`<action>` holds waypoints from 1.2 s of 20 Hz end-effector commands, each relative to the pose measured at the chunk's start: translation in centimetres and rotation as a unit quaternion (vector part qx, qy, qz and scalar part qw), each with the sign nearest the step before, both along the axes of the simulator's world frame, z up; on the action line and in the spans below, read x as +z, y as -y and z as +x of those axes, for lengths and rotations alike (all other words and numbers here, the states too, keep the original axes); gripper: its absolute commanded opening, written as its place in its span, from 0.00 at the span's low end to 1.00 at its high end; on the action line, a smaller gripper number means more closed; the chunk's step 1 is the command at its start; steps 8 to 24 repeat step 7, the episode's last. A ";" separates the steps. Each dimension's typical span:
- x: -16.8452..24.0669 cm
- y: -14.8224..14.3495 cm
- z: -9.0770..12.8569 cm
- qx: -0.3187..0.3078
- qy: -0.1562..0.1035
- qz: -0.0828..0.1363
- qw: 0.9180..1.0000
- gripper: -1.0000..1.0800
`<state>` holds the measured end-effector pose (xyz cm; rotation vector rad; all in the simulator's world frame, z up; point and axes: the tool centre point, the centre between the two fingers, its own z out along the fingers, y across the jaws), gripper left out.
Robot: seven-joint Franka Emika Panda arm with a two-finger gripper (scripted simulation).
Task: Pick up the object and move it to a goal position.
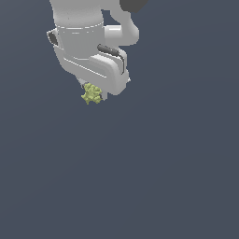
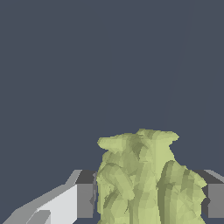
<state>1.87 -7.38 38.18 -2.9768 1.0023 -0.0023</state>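
The object point(image 1: 91, 94) is a small yellow-green lumpy chunk with a bumpy surface. It pokes out from under the white gripper point(image 1: 95, 94) near the top of the exterior view, left of centre. In the wrist view the object point(image 2: 146, 179) fills the space between the two fingers point(image 2: 85, 194), whose dark pads press against its sides. The gripper point(image 2: 148, 197) is shut on it. The arm's white body hides part of the fingers in the exterior view.
A plain dark blue-grey surface point(image 1: 140, 177) fills both views. No other items or edges show.
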 end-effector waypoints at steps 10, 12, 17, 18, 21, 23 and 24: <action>2.0 0.4 -0.2 0.000 -0.001 0.000 1.000 0.00; 2.0 0.4 -0.2 0.000 -0.001 0.000 1.000 0.00; 2.0 0.4 -0.2 0.000 -0.001 0.000 1.000 0.00; 2.0 0.4 -0.2 0.000 -0.001 0.000 1.000 0.00; 2.0 0.4 -0.2 0.000 -0.001 0.000 1.000 0.00; 2.0 0.4 -0.2 0.000 -0.001 0.000 1.000 0.00; 2.0 0.4 -0.2 0.000 -0.001 0.000 1.000 0.00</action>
